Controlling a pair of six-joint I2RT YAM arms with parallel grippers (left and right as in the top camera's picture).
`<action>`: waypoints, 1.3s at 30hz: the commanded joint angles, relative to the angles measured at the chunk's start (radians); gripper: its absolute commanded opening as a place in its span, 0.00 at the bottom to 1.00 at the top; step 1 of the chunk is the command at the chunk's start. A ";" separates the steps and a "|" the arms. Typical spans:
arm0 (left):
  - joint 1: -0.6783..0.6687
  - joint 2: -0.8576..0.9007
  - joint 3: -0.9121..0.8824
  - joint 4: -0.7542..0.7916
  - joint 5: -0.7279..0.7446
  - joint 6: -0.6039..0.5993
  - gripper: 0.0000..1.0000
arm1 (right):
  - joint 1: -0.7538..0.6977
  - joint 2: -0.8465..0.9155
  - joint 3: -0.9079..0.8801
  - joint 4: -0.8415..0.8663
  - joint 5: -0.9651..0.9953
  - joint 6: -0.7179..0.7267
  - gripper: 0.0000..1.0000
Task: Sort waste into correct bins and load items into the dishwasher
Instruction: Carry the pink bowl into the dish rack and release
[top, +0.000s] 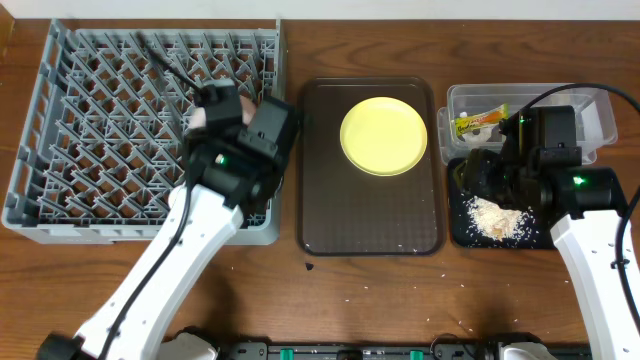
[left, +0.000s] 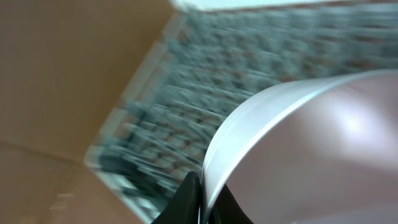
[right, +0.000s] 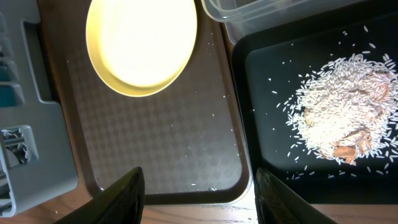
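Observation:
My left gripper is shut on the rim of a white bowl and holds it over the right part of the grey dishwasher rack. The overhead view shows that bowl just above the pegs. The left wrist view is blurred. The yellow plate lies on the brown tray. My right gripper is open and empty, hovering between the brown tray's right edge and the black tray. Rice scraps lie heaped in the black tray. The snack wrapper sits in the clear box.
A few loose rice grains and a dark crumb lie on the wooden table in front of the brown tray. The rack's corner is close on the left of the brown tray.

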 joint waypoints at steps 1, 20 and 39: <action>0.056 0.105 -0.011 0.017 -0.322 0.006 0.07 | -0.005 -0.004 0.009 -0.001 -0.008 0.011 0.55; 0.176 0.518 -0.011 0.336 -0.531 0.210 0.08 | -0.005 -0.004 0.009 -0.001 -0.007 0.011 0.55; 0.134 0.515 -0.011 0.227 -0.235 0.212 0.27 | -0.005 -0.004 0.009 0.018 0.000 0.011 0.56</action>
